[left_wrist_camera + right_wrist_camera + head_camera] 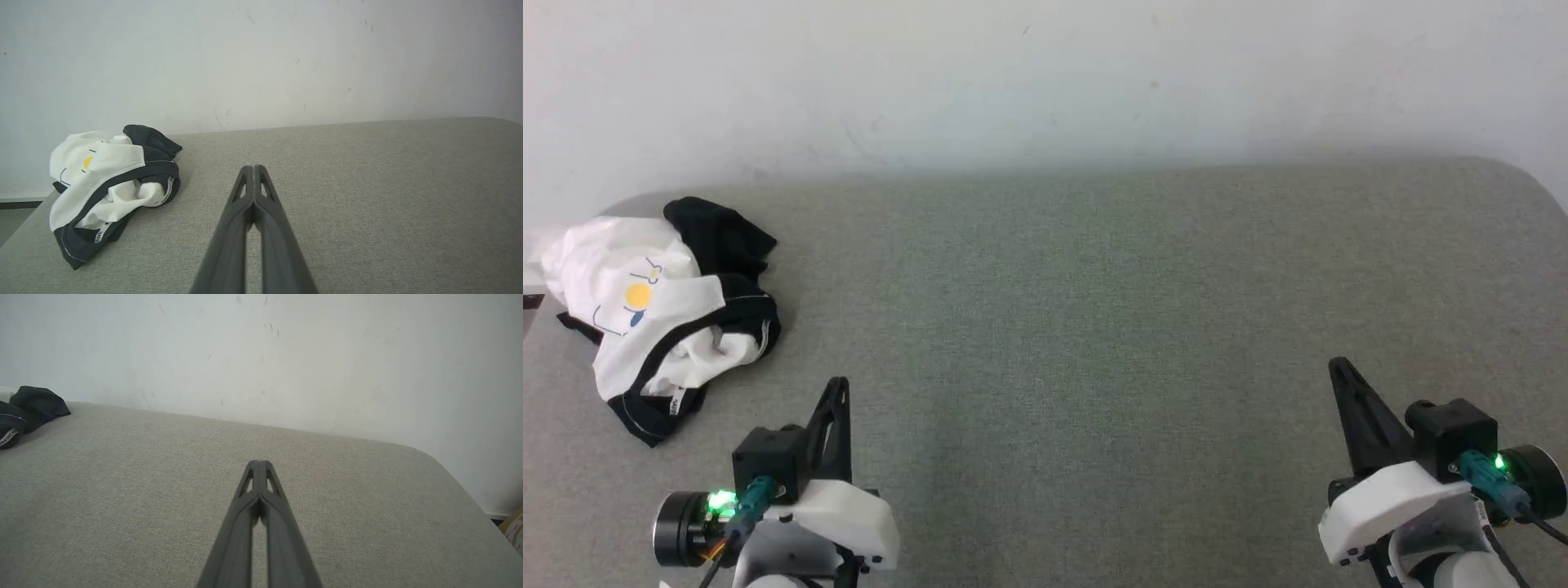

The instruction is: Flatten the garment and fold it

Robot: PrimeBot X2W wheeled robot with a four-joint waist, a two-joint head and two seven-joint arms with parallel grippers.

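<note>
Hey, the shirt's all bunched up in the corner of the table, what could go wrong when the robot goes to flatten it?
1. The shirt lies crumpled at the left edge of the grey table; a careless tug might drag it over the edge.
2. Black sleeves and white body are tangled, so a pinch may catch several layers.
3. The left hand and right hand are shut; unopened, they would only push the cloth.

1. Ahead of my left gripper (254, 167) and my right gripper (259, 462), the grey fabric surface (1094, 327) runs free to the wall (1045, 73).
2. The crumpled garment (654, 302) lies ahead-left of my left gripper, blocking that side.
</note>
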